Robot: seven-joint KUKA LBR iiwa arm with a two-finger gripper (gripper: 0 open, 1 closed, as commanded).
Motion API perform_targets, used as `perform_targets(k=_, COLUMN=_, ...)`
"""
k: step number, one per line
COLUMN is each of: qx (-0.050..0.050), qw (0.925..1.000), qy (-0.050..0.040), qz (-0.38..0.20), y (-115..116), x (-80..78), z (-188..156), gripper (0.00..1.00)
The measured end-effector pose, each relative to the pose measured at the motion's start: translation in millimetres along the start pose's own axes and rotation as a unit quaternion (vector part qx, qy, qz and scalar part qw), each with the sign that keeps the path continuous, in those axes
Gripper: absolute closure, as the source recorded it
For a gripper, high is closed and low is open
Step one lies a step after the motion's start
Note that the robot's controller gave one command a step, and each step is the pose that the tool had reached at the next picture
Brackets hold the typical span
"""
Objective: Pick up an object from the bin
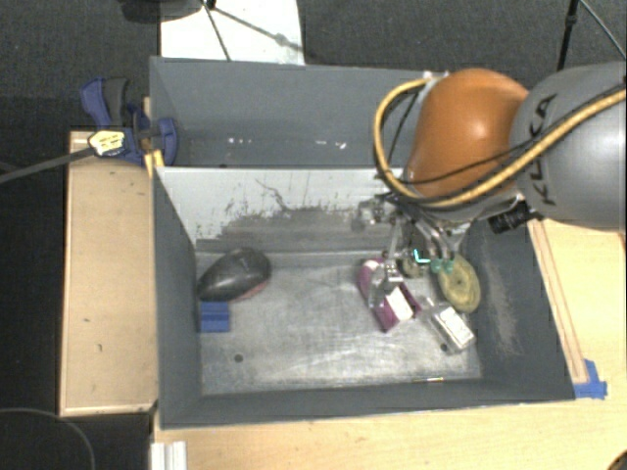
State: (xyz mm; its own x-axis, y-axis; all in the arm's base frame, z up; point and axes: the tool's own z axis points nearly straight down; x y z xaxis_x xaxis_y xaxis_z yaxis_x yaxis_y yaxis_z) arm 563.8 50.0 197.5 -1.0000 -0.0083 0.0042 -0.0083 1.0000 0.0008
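Observation:
My gripper (400,270) hangs low over the right half of the bin, under the orange cover. Its tips come down at the top of a purple and white block (388,300), which lies tilted on the bin floor. Right of the gripper sits a round olive-yellow disc with a teal part (458,284). A small white rectangular piece (452,328) lies just below that disc.
A dark grey computer mouse (234,273) rests at the left of the bin floor, with a small blue block (214,317) beside it against the left wall. The arm and its cables cover the bin's upper right.

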Motion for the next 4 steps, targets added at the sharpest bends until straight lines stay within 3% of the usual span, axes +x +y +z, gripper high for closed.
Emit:
perform_targets(k=1, qx=0.001, qw=1.0, qy=0.0007, qz=0.007, y=-61, x=4.5, z=90, gripper=0.0)
perform_targets(k=2, qx=0.001, qw=0.9879, qy=-0.0105, qz=-0.154, y=-60, x=12.2, z=123, gripper=0.0)
perform_targets(k=3, qx=0.003, qw=0.8711, qy=-0.0064, qz=-0.491, y=-104, x=-22.4, z=108, gripper=0.0)
perform_targets(k=4, qx=0.003, qw=0.7593, qy=-0.0037, qz=-0.651, y=-93, x=13.9, z=126, gripper=0.0)
